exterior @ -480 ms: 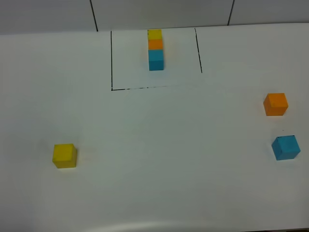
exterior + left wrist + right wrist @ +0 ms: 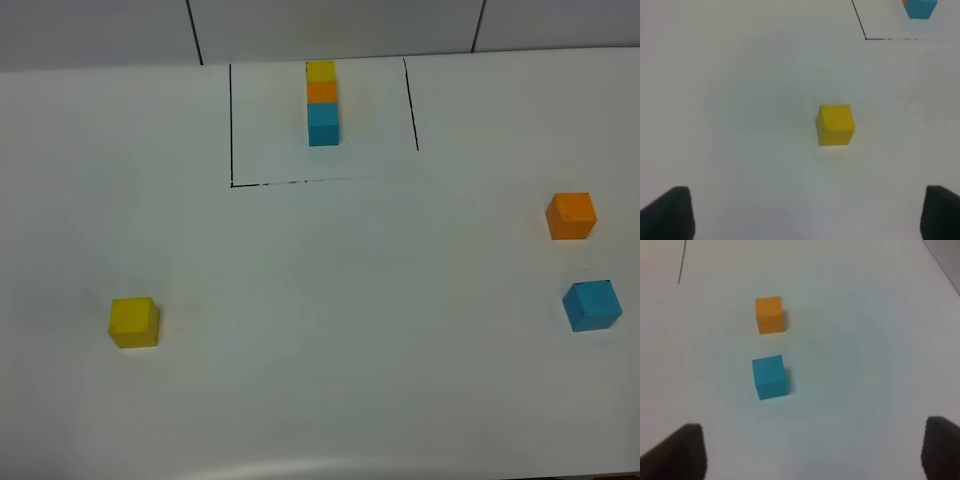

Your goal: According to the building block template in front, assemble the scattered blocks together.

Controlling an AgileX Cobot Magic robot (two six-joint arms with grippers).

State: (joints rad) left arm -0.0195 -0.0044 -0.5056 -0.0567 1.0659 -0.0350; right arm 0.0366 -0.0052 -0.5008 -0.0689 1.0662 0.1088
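One yellow block (image 2: 133, 322) far left — orange block (image 2: 571, 215), blue block (image 2: 592, 305) far right

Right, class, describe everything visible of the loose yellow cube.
The loose yellow cube is a plain matte block, evenly yellow, with crisp edges. It sits flat on the white table, alone on the left side, far from the outlined template. Nothing touches it; the open left gripper is apart from it.
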